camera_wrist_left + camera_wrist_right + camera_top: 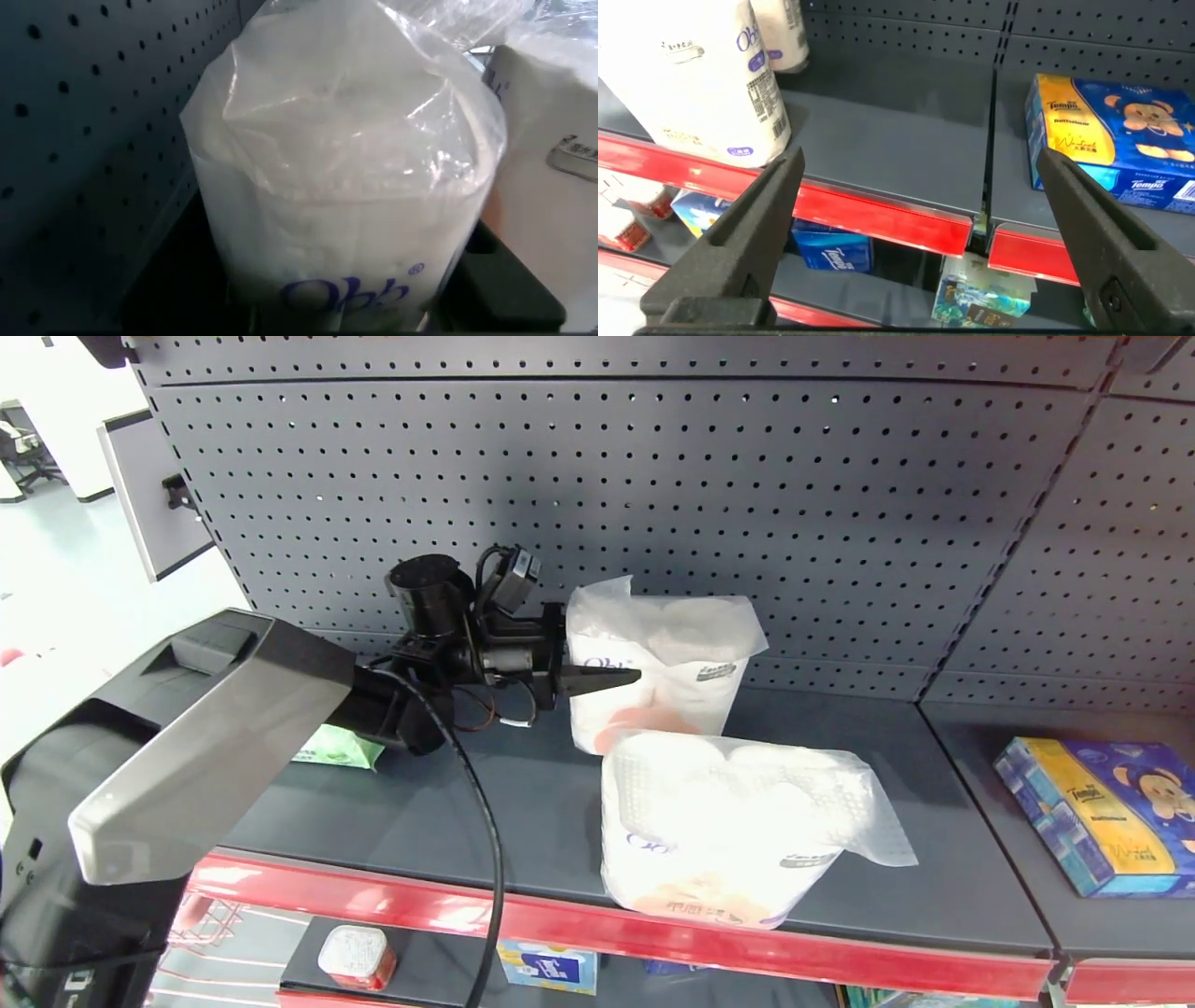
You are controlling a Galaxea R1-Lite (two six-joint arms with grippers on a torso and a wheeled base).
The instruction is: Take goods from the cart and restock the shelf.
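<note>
Our left gripper [635, 668] has its jaws spread about pack-wide and, far as we can tell, clamped on the rear tissue pack [677, 635]. That pack stands upright on the shelf [467, 784], just behind the front pack [738, 821]. The arm comes in sideways from the front pack's left, so we'd let go and back out that way. Right gripper [920, 168] hangs wide open, holding nothing, below the front pack.

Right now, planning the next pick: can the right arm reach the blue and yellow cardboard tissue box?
Probably yes: its jaws stand open toward the grey shelf, with nothing before the blue and yellow tissue box.
</note>
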